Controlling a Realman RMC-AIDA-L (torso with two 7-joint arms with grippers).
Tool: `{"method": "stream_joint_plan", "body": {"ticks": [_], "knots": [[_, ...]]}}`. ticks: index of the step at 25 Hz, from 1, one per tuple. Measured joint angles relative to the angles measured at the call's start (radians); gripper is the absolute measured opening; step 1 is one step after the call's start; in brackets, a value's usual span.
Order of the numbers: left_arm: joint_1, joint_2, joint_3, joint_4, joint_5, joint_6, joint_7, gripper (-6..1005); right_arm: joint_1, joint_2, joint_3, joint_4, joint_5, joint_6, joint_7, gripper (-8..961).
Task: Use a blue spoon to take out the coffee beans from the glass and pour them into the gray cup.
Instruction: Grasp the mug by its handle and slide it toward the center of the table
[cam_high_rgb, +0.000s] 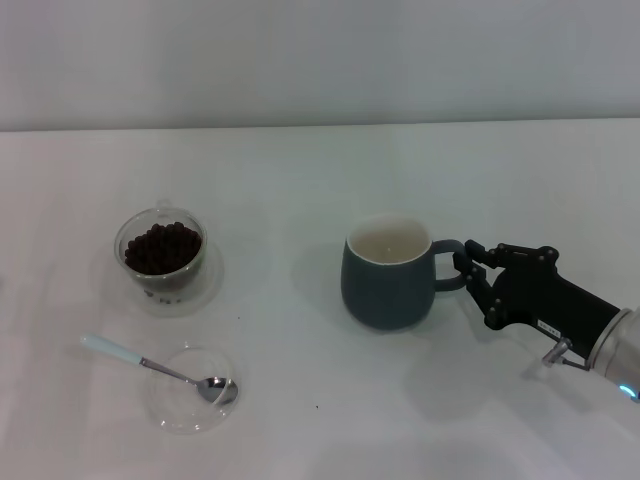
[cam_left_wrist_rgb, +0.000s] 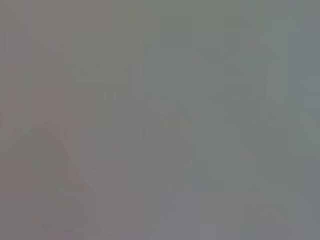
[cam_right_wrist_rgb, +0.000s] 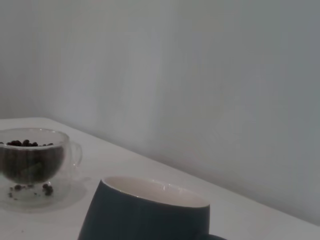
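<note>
Resting pale-handled, blue spoon (cam_high_rgb: 150, 366) lies bowl-down on dish (cam_high_rgb: 170, 410).

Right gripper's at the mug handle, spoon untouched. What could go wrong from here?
1. The right gripper has its fingers around the gray cup's loop handle; a pull or twist could tip or drag the cup.
2. The blue spoon lies low with its bowl in a shallow glass dish; grasping it may shift the dish.
3. The glass is heaped with coffee beans, so scooping may spill some.
</note>
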Motion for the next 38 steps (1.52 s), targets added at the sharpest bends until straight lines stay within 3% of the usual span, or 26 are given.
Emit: {"method": "stream_joint_plan", "body": {"ticks": [12, 33, 38], "knots": [[0.003, -0.002, 0.000, 0.000, 0.000, 0.003, 0.000, 800, -0.009, -0.004, -0.013, 0.010, -0.005, -0.047, -0.055, 144], [-0.010, -0.002, 0.000, 0.010, 0.000, 0.001, 0.000, 801, -0.007, -0.006, -0.013, 0.024, -0.008, 0.022, -0.082, 132], [-0.010, -0.003, 0.000, 0.011, 0.000, 0.001, 0.000, 800, -0.003, -0.005, -0.013, 0.015, -0.008, 0.063, -0.082, 217]]}}
